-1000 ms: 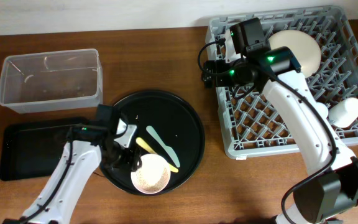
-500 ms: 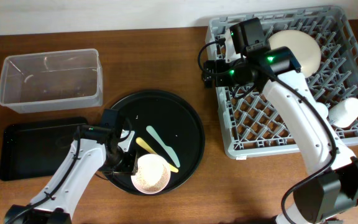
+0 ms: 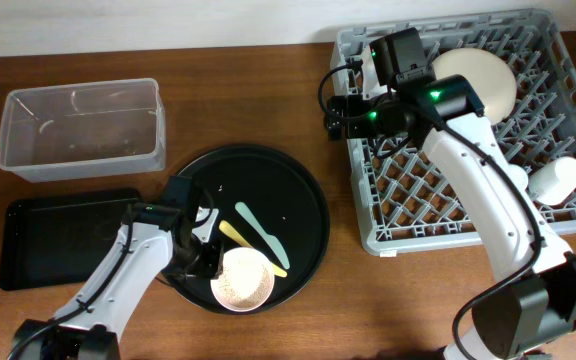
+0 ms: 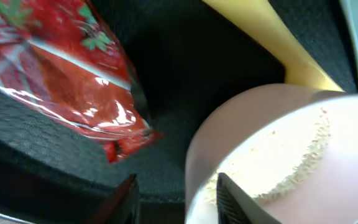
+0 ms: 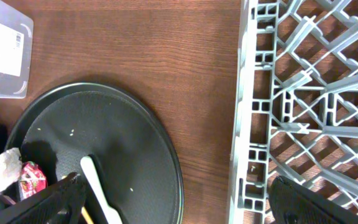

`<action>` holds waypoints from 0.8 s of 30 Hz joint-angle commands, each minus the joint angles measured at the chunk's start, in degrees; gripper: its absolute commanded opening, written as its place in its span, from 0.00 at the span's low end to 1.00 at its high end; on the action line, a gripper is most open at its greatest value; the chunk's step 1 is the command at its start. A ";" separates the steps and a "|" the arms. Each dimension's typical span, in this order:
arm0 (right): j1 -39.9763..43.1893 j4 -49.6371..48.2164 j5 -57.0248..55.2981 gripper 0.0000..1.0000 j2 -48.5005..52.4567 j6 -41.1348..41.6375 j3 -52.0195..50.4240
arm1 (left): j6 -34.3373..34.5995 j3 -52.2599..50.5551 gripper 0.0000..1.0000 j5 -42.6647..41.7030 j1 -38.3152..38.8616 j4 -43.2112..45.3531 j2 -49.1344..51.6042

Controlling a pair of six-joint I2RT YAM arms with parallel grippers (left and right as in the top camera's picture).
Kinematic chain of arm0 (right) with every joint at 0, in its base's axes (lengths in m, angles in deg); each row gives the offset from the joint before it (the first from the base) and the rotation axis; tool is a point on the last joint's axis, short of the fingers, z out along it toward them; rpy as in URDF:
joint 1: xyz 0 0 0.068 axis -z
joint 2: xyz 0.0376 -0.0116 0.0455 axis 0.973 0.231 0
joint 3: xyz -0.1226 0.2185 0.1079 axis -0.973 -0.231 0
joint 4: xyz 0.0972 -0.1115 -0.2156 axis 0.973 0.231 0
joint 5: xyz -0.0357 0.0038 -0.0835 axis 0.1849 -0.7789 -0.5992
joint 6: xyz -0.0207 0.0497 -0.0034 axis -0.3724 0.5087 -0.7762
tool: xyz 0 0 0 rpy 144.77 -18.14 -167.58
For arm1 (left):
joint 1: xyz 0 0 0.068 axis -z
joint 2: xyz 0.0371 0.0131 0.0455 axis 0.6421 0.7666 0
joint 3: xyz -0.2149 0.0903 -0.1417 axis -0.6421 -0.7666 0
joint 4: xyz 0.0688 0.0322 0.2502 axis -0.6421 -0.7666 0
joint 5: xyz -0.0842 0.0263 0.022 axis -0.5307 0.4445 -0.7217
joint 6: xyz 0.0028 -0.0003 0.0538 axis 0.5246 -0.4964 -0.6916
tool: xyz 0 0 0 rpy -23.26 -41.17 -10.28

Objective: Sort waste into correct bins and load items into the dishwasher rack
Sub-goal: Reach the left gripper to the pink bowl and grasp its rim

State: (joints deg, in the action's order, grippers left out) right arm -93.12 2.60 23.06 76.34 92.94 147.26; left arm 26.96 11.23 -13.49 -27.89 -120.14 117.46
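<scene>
The pinkish-white bowl (image 3: 242, 280) holds white rice (image 4: 291, 177) and sits at the front of the round black tray (image 3: 288, 190). My left gripper (image 3: 206, 260) is partly open and closing; its fingers (image 4: 179, 200) straddle the bowl's left rim (image 4: 194, 155), one inside and one outside. The red wrapper (image 4: 61, 74) lies just left of the bowl. The white tissue (image 5: 5, 171) lies beside the wrapper (image 5: 33, 177). The yellow utensil (image 3: 248, 245) and mint utensil (image 3: 261, 228) lie on the tray. My right gripper (image 3: 338, 115) is open and empty at the grey rack's (image 3: 448, 200) left edge. The light blue cup is out of view.
The cream plate (image 3: 483, 80) and the white cup (image 3: 555, 180) stand in the rack. The clear tub (image 3: 80, 130) is at the back left. The shallow black rectangular tray (image 3: 58, 240) lies in front of it, left of my left arm.
My left gripper has moved down to the bowl and now straddles its rim. The right arm has not moved.
</scene>
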 commanded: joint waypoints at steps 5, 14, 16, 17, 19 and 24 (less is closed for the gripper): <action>0.44 -0.20 -0.55 0.98 -0.46 -0.04 0.44 | 3.50 -1.60 0.25 -3.85 0.22 1.03 4.22; 0.44 -0.20 -0.55 0.98 -0.46 -0.02 0.44 | 3.76 -1.57 0.01 -3.82 0.22 1.68 4.68; 0.44 -0.17 -0.55 0.98 -0.46 -0.02 0.44 | 3.76 -1.49 0.01 -3.82 0.22 1.66 4.66; 0.44 -0.17 -0.55 0.98 -0.46 -0.02 0.44 | 3.78 -1.40 0.01 -3.85 0.22 1.64 4.66; 0.44 -0.17 -0.55 0.98 -0.46 -0.02 0.44 | 3.76 -0.81 0.01 -3.85 0.22 1.11 4.61; 0.44 -0.17 -0.55 0.98 -0.46 -0.02 0.44 | 3.72 2.27 0.01 -3.85 0.22 -2.16 4.55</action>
State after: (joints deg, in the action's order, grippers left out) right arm -93.12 2.60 23.06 76.34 92.91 147.26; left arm 30.34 10.67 -16.83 -27.85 -120.71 121.79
